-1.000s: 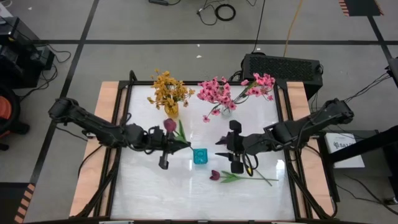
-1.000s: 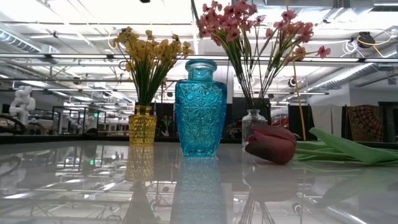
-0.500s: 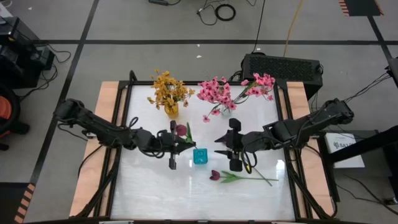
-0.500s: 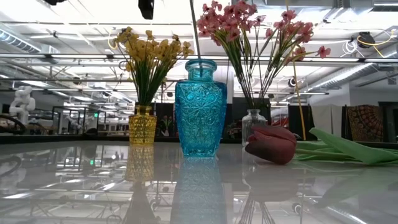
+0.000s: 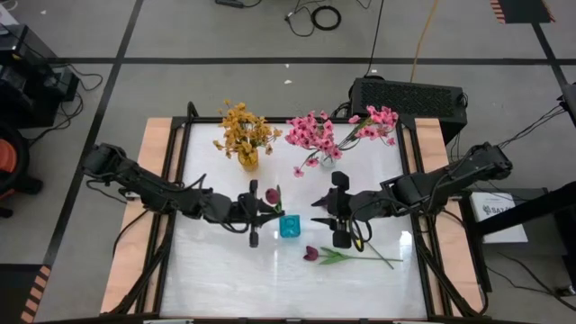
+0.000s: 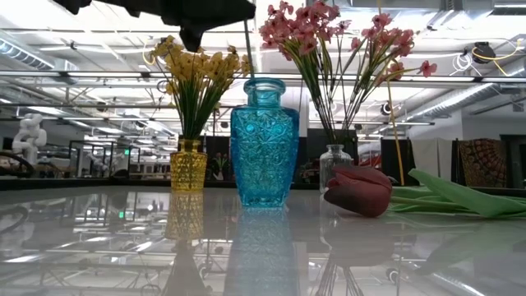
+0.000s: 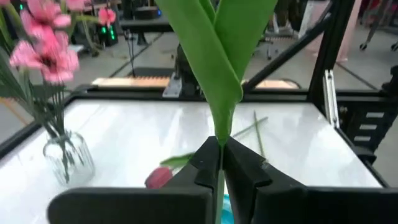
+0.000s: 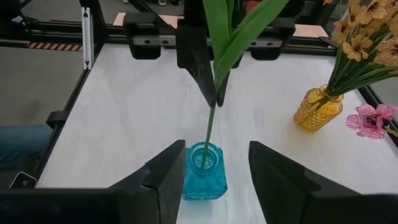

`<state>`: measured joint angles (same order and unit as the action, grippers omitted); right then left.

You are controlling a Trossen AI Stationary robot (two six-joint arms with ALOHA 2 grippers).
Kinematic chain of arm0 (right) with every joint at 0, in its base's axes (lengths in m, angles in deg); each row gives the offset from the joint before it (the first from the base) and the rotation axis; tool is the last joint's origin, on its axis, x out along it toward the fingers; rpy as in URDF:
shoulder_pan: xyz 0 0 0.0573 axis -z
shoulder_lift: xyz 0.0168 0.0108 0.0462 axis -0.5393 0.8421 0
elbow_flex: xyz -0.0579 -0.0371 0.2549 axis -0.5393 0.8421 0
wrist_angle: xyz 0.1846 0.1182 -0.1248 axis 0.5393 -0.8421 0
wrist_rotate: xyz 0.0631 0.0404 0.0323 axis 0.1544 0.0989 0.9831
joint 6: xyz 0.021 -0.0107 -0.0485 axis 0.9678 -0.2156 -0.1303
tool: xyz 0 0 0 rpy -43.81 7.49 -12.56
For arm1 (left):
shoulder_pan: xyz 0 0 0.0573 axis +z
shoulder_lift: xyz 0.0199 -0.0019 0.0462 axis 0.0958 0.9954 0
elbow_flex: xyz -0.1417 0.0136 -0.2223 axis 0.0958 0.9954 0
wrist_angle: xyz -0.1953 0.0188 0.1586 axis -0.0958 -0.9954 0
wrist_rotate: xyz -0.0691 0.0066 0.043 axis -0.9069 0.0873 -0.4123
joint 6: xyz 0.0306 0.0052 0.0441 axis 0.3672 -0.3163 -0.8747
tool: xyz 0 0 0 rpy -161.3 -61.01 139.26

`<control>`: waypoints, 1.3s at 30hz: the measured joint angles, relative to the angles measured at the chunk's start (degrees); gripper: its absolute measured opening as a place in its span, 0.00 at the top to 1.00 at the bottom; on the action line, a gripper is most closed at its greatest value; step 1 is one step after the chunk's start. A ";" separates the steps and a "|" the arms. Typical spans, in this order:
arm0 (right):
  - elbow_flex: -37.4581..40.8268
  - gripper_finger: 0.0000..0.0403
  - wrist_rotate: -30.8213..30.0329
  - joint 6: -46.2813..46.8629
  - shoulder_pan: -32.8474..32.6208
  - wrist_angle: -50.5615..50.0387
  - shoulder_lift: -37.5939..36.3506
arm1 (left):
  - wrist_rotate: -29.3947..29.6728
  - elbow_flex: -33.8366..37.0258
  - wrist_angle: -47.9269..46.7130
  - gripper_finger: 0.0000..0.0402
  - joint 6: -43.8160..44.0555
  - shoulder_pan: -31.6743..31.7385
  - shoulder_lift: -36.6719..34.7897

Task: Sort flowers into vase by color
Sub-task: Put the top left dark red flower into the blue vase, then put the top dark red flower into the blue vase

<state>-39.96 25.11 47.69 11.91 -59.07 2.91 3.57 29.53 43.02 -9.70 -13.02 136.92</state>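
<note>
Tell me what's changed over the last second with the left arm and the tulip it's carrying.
The left gripper carried its maroon tulip toward the blue vase; the stem now reaches down into the vase's mouth, fingers still shut on it. The right gripper stayed open beside the vase. The second tulip on the table, the yellow flowers and the pink flowers haven't moved.

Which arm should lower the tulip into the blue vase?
Left. Its pincer is shut on the tulip stem, whose tip is already in the blue vase mouth. The right pincer is open, flanking the vase.
</note>
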 joint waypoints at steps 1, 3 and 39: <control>0.00 0.58 0.00 0.00 0.00 0.00 0.00 | 0.01 0.01 -0.73 0.94 0.48 0.00 0.00; 0.00 0.58 0.00 0.00 0.00 0.00 0.00 | 0.01 -0.02 -2.05 0.94 0.78 0.00 0.00; 14.16 0.58 -8.29 39.24 -13.75 -14.85 7.34 | -1.74 -0.08 -41.90 0.47 11.21 -6.19 -15.35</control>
<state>-25.80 16.82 86.93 -1.85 -73.92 10.25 1.83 29.45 1.12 1.51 -19.21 121.57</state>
